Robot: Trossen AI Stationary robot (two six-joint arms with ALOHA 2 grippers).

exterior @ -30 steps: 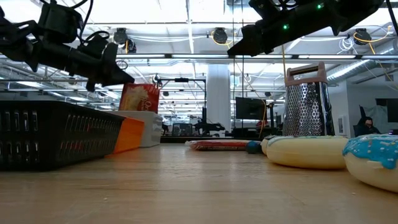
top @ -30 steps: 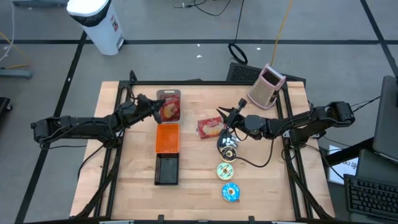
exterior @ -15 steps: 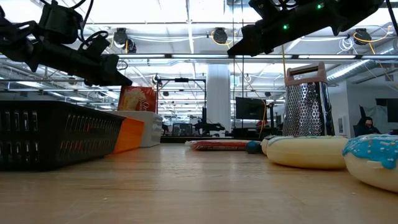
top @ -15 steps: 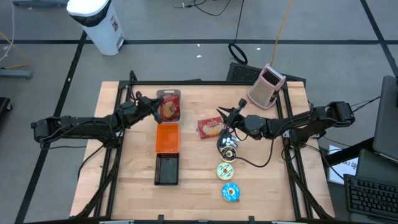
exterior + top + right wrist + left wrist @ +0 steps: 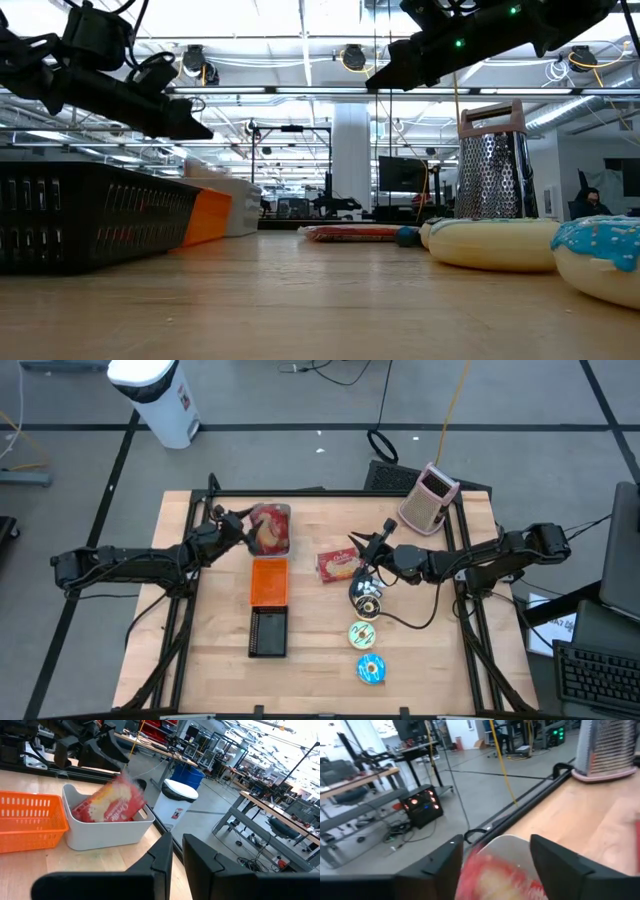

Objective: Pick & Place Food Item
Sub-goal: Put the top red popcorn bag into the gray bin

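Hovering over the white bin (image 5: 272, 528) at the far left part of the desk (image 5: 320, 650), the left gripper (image 5: 236, 526) has its jaws apart, its two dark fingers (image 5: 440, 865) spread on either side of the red and yellow snack bag (image 5: 268, 532); that bag lies tilted inside the bin, blurred in the left wrist view and the right wrist view, and nothing is clamped on it; just nearer than the bin sits an orange basket (image 5: 268, 582), and nearer again a black basket (image 5: 268, 633); the right gripper (image 5: 363, 546) hangs above the middle of the desk with its jaws together and empty, beside a second red snack packet (image 5: 339, 565) lying flat; close to it are a dark round item (image 5: 366, 600), a yellow-iced doughnut (image 5: 363, 635) and a blue-iced doughnut (image 5: 371, 670), set in a line toward the near edge; a metal grater with a pink rim (image 5: 430, 498) stands at the far right corner.
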